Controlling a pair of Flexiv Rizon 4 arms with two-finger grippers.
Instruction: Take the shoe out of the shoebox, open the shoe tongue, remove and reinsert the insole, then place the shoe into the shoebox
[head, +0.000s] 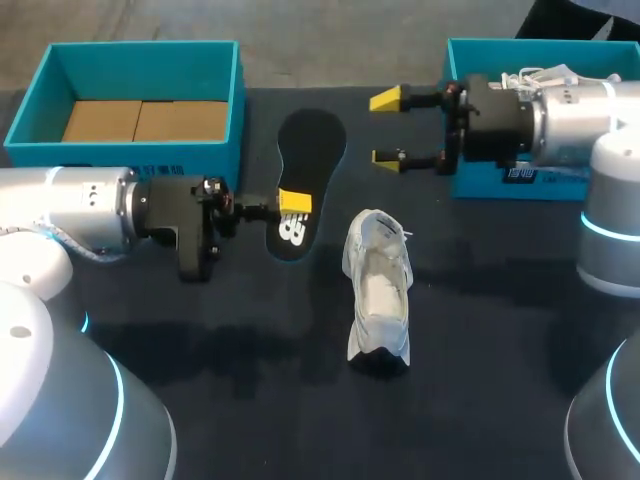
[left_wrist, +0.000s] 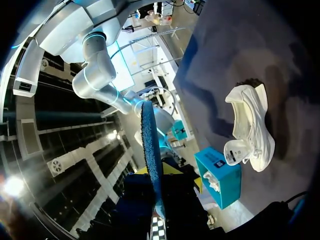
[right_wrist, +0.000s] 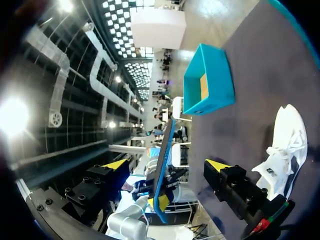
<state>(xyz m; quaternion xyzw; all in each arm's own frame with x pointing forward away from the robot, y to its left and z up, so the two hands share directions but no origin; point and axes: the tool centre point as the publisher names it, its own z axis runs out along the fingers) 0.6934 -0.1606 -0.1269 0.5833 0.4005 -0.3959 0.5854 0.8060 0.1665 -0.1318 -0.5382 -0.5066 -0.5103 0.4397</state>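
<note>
One insole (head: 310, 150) gripped edgewise by left fingers (head: 295, 202), shoe (head: 380, 290) apart

Shoe (head: 379, 290): white lace-up trainer. It lay on its sole at mid-tabletop, opening upward.

Insole (head: 305, 170): black upper face with a white mark at one end, blue underside. It was out of the shoe, clamped at the marked end by the left pincer (head: 293, 203), just beside the shoe.

Left shoebox (head: 100, 153): teal, open, brown cardboard floor showing, at the far left.

Right shoebox (head: 478, 186): teal, open, at the far right, white laces showing inside.
</note>
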